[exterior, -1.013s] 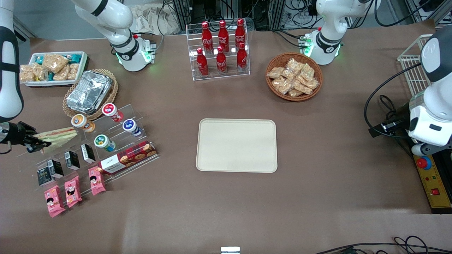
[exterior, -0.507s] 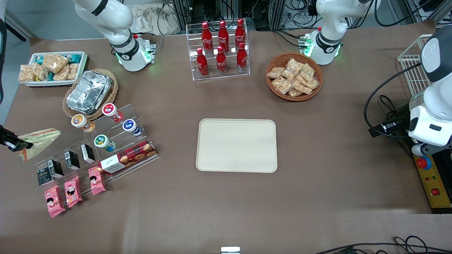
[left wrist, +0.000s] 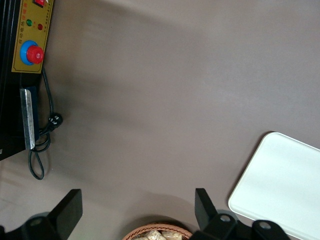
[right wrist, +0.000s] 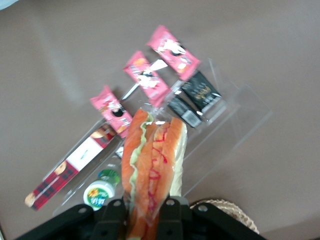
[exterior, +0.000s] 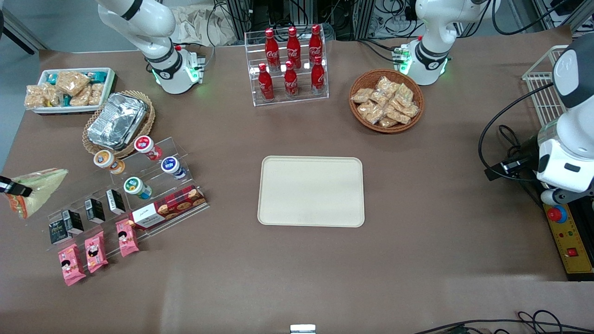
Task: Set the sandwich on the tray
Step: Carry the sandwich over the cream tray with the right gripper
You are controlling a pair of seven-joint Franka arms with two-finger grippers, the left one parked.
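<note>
The sandwich [exterior: 35, 189], a triangular wedge in clear wrap, hangs in the air at the working arm's end of the table, beside the acrylic rack. My right gripper [exterior: 10, 187] is shut on it at the frame edge. In the right wrist view the gripper [right wrist: 142, 212] clamps the sandwich [right wrist: 152, 160] between both fingers, with tan bread and green and red filling showing. The cream-beige tray [exterior: 311, 191] lies flat in the middle of the table, well away toward the parked arm. Its corner shows in the left wrist view [left wrist: 285, 185].
An acrylic rack [exterior: 125, 185] holds yogurt cups, black cartons, a cookie box and pink packets, also below the gripper [right wrist: 150, 80]. A foil container basket [exterior: 118, 123], white snack bin [exterior: 69, 90], cola rack [exterior: 290, 65] and snack basket [exterior: 386, 100] stand farther from the camera.
My gripper has lifted the sandwich and drawn it away from the rack toward the working arm's table end; most of the arm has left the front view.
</note>
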